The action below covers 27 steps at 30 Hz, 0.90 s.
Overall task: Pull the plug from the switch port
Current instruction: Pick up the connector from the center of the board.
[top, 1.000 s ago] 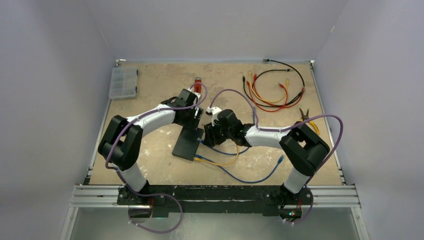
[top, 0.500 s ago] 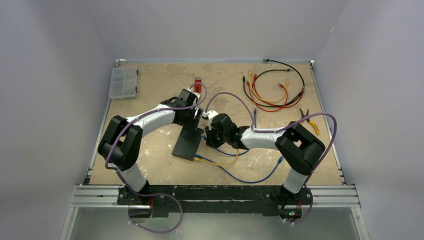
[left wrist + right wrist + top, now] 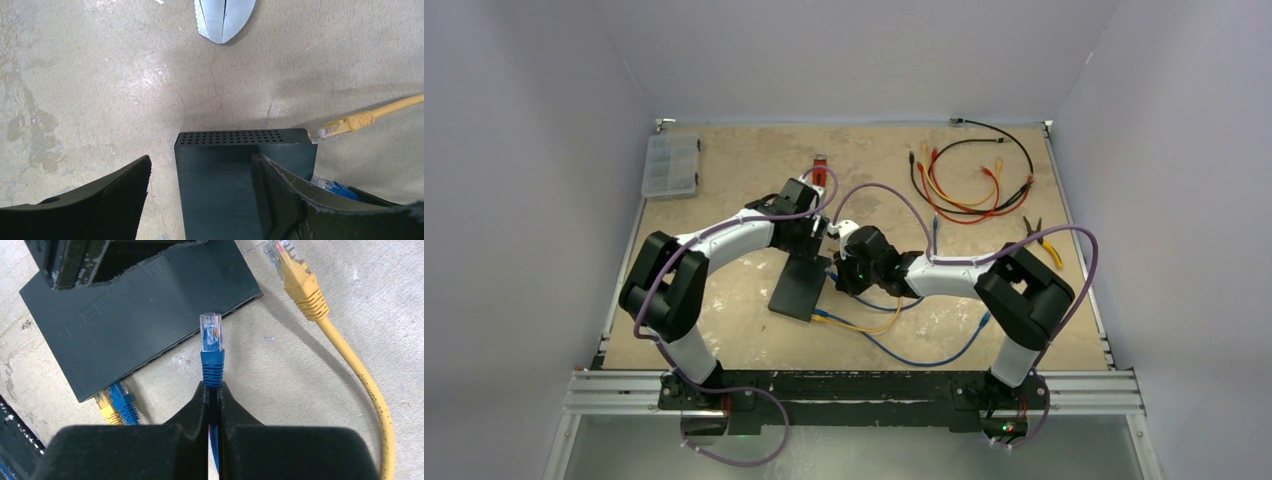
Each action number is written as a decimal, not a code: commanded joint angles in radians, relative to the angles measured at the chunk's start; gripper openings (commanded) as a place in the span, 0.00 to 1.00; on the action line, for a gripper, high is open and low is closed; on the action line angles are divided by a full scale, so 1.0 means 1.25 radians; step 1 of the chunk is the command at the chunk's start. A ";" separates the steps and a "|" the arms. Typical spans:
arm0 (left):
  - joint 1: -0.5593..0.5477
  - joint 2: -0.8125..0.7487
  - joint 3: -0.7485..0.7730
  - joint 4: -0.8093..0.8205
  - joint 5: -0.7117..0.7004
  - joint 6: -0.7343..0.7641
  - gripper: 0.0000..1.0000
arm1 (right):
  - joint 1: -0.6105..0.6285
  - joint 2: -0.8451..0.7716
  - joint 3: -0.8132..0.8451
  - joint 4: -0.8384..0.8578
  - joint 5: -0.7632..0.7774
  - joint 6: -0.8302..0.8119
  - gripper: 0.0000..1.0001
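The black switch (image 3: 801, 287) lies flat mid-table. My left gripper (image 3: 200, 160) stands open over its far end (image 3: 225, 190): one finger (image 3: 115, 190) hangs beside it, the other (image 3: 280, 195) rests on its top. My right gripper (image 3: 213, 385) is shut on the blue cable just behind its blue plug (image 3: 211, 340). The plug's clear tip shows whole, just in front of the switch's port edge (image 3: 165, 347), pointing at it. A yellow and a blue plug (image 3: 117, 402) sit in ports at one end of that edge.
A loose yellow plug (image 3: 295, 275) on its cable lies right of the switch. Farther off are a clear compartment box (image 3: 671, 165), a red-handled tool (image 3: 820, 168), a bundle of cables (image 3: 969, 185), pliers (image 3: 1041, 240) and a blue cable loop (image 3: 924, 355).
My right gripper has closed on the blue cable behind the plug, and its wrist has shifted slightly left toward the switch. The left arm has not moved.
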 commanded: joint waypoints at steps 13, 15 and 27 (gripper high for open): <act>0.004 0.010 -0.034 -0.066 -0.060 0.018 0.72 | -0.010 -0.250 0.041 0.034 -0.043 0.082 0.00; 0.004 0.010 -0.034 -0.066 -0.060 0.018 0.72 | -0.016 -0.298 0.039 0.039 -0.035 0.093 0.00; 0.004 0.014 -0.031 -0.067 -0.061 0.020 0.72 | -0.109 -0.485 0.134 0.031 -0.071 0.118 0.00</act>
